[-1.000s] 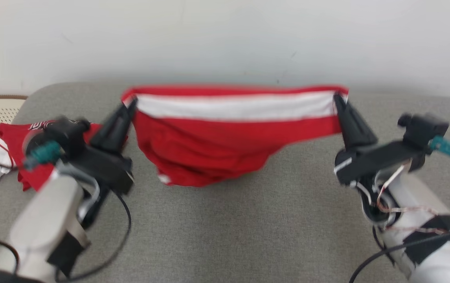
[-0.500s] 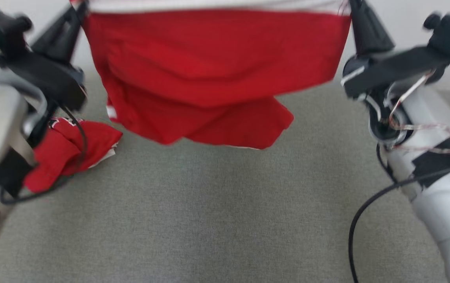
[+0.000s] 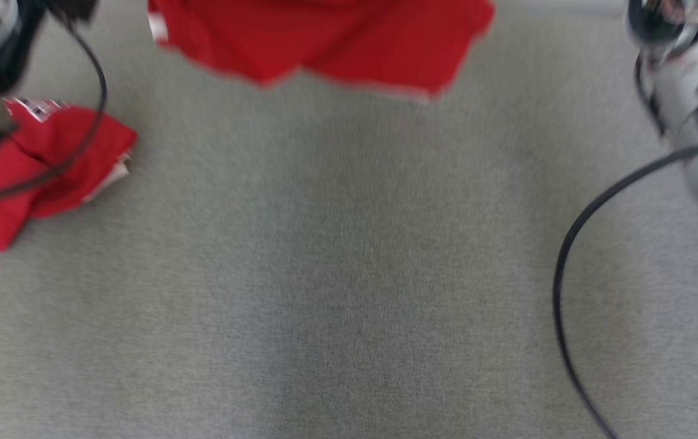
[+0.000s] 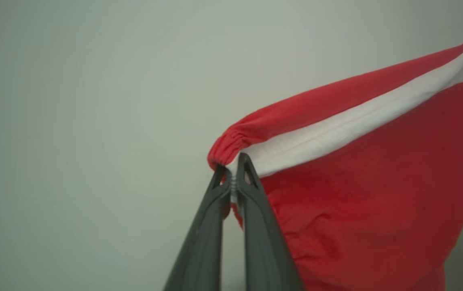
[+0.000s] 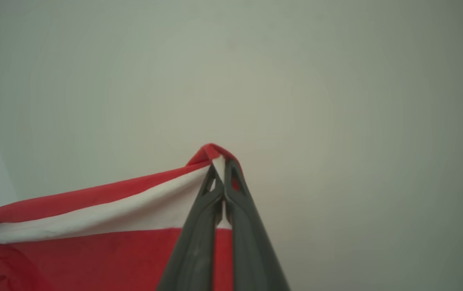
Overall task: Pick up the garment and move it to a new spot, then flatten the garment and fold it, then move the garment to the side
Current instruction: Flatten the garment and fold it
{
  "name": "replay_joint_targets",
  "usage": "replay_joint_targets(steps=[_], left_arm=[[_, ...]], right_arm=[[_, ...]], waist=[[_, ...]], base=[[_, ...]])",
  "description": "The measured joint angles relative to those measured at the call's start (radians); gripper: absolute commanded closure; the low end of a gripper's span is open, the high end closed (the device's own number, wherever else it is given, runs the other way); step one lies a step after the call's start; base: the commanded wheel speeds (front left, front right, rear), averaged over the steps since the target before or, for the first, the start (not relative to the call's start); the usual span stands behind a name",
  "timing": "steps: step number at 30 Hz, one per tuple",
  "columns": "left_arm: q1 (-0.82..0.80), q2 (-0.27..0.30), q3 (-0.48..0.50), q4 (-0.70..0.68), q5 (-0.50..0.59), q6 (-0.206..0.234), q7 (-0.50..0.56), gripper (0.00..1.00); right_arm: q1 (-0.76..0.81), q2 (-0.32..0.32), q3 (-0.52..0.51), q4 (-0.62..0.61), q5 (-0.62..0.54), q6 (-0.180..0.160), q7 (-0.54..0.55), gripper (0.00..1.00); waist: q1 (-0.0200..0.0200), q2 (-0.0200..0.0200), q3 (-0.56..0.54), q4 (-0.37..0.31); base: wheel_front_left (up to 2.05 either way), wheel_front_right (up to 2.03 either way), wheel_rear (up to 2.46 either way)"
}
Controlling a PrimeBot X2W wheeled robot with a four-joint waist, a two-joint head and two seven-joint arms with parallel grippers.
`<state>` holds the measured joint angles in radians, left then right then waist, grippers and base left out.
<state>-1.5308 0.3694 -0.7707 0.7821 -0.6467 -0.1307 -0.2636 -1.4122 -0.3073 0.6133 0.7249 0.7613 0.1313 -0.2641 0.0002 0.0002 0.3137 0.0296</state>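
Left jaws and right jaws each clench a waistband corner of the red garment (image 4: pixel 356 210), which hangs spread between them above the far edge of the grey padded surface (image 3: pixel 349 274), so pickup looks done; setting down, flattening, folding, moving aside remain.

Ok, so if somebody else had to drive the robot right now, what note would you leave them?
Left gripper: shut on one end of the waistband of the red garment.
Right gripper: shut on the other end of the waistband.
The red garment hangs stretched between them in front of the wall. Its lower edge looks clear of the grey surface.
A crumpled red cloth lies on that surface, to the left.
Done: the pickup.
Left: lay it down at a new spot, flatten it, fold it, move it aside.
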Motion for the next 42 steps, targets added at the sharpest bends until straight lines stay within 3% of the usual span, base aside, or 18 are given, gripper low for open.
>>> replay_joint_targets(steps=[3, 8, 12, 15, 21, 25, 30, 34, 42], left_arm=[[-0.111, -0.019, 0.044, -0.009, 0.012, 0.000, 0.000, 1.00], [-0.200, -0.040, 0.166, -0.150, 0.102, 0.008, 0.000, 1.00], [-0.170, -0.073, 0.229, -0.175, 0.115, 0.002, 0.000, 1.00], [-0.093, -0.079, 0.174, -0.176, 0.062, 0.001, 0.000, 1.00], [0.043, 0.004, -0.029, -0.223, -0.225, 0.000, 0.002, 1.00], [0.127, 0.105, -0.157, -0.318, -0.434, 0.000, 0.030, 1.00], [0.275, 0.200, -0.245, -0.421, -0.643, 0.000, 0.021, 1.00], [0.397, 0.228, -0.274, -0.448, -0.720, 0.000, 0.007, 1.00], [0.590, 0.204, -0.256, -0.439, -0.750, 0.000, 0.003, 1.00]], right_arm=[[-0.130, 0.015, -0.026, 0.043, -0.054, 0.000, 0.000, 1.00], [-0.258, 0.035, -0.115, 0.028, -0.157, 0.000, 0.000, 1.00], [-0.253, 0.052, -0.184, 0.006, -0.191, 0.000, 0.000, 1.00], [-0.179, 0.058, -0.166, 0.007, -0.180, 0.000, 0.000, 1.00], [0.001, -0.001, -0.021, -0.025, -0.008, 0.000, 0.005, 1.00], [0.127, -0.087, 0.070, -0.100, 0.149, 0.000, 0.011, 1.00], [0.298, -0.209, 0.180, -0.234, 0.373, 0.000, 0.067, 1.00], [0.405, -0.289, 0.251, -0.315, 0.467, 0.000, 0.070, 1.00], [0.550, -0.328, 0.368, -0.408, 0.579, 0.000, 0.056, 1.00]], waist=[[0.0001, 0.0000, 0.091, -0.005], [0.0001, 0.0000, 0.195, -0.014], [0.0002, 0.0001, 0.265, -0.025], [0.0002, 0.0001, 0.301, -0.036], [-0.0001, 0.0001, 0.317, -0.067], [-0.0002, 0.0001, 0.292, -0.074], [-0.0005, 0.0000, 0.237, -0.077], [-0.0005, -0.0001, 0.182, -0.078], [-0.0006, -0.0003, 0.080, -0.077]], base=[[0.00, 0.00, 0.00], [0.00, 0.00, 0.00], [0.00, 0.00, 0.00], [0.00, 0.00, 0.00], [0.00, 0.00, 0.00], [0.00, 0.00, 0.00], [0.00, 0.00, 0.00], [0.00, 0.00, 0.00], [0.00, 0.00, 0.00]])
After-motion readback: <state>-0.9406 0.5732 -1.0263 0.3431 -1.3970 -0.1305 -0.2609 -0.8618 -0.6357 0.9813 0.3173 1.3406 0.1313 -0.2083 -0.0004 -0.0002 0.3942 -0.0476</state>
